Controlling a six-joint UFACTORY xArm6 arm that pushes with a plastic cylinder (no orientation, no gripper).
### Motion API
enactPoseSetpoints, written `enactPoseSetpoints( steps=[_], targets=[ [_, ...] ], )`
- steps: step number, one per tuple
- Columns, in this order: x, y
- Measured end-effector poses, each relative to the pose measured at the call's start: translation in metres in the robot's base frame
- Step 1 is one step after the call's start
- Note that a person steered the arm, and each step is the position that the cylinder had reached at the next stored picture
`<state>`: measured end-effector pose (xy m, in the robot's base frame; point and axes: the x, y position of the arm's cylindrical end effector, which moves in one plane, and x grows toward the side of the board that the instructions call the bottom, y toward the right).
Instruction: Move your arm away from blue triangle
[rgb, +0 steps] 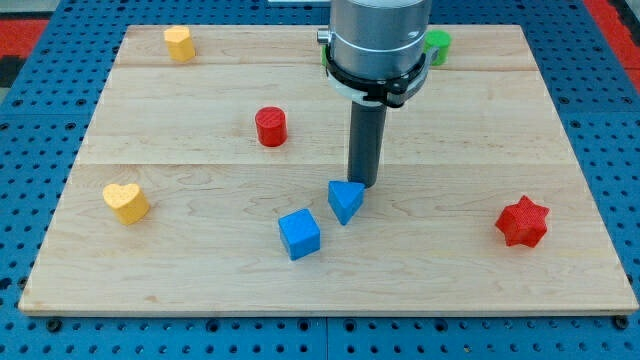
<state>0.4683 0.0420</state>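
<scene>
My tip (362, 185) sits at the top edge of the blue triangle (345, 200), touching it or just about; the rod's base hides the exact contact line, so I cannot tell which. There is no hand to open or close here: the arm ends in 1 plain dark rod that holds nothing and can only push. The rod stands upright under the grey arm housing, which covers part of the board toward the view's top.

The blue triangle lies a little below and to the right of the board's centre, with 1 corner pointing toward the view's bottom. Just beside it, down and to the view's left, is the blue cube (299, 234), near but apart from it. That closeness matters: I judge that any retreat passing down or leftward would shove the triangle into the cube, so the bare wood toward the view's top or right is the safer way out.

Further off, the red cylinder (270, 127) stands up and to the left of my tip. The red star (522, 222) sits well apart at the right. 1 yellow heart (126, 201) rests near the left edge, another yellow block (179, 43) at the top left corner, and a green block (437, 44) peeks out behind the housing at the top.
</scene>
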Motion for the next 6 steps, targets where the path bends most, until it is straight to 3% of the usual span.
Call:
enactPoseSetpoints(
  steps=[2,3,4,6],
  targets=[
    [0.029,-0.028],
    [0.010,-0.015],
    [-0.047,0.031],
    [-0.188,0.196]
  ],
)
